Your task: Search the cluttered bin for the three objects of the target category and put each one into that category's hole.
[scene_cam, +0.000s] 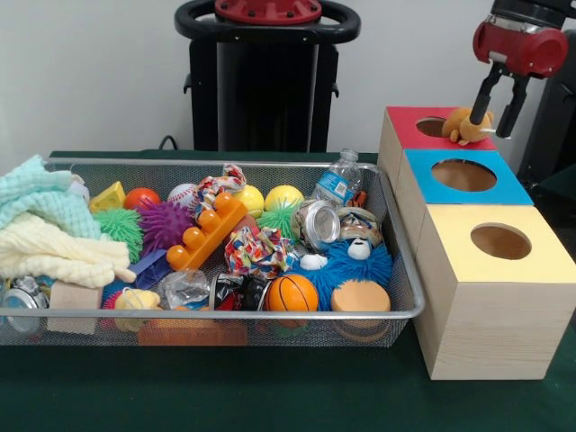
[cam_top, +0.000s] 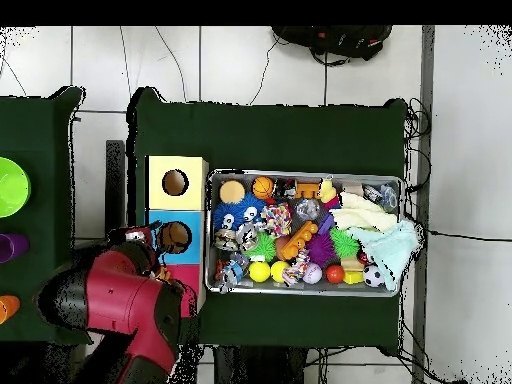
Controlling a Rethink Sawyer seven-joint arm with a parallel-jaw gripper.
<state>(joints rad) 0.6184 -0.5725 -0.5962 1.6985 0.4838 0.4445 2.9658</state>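
An orange-brown plush animal lies on the red top of the far wooden box, at the right rim of its round hole. My gripper hangs just above and to the right of it, open, with the left finger touching the animal's back. The wire mesh bin is full of toys. A yellow duck-like toy lies at its front left, and also shows in the overhead view. In the overhead view my red arm covers the gripper and most of the red box.
A blue-topped box and a yellow-topped box stand in a row in front of the red one. The bin holds an orange basketball, yellow balls, a water bottle, pale cloths and blue furry toys.
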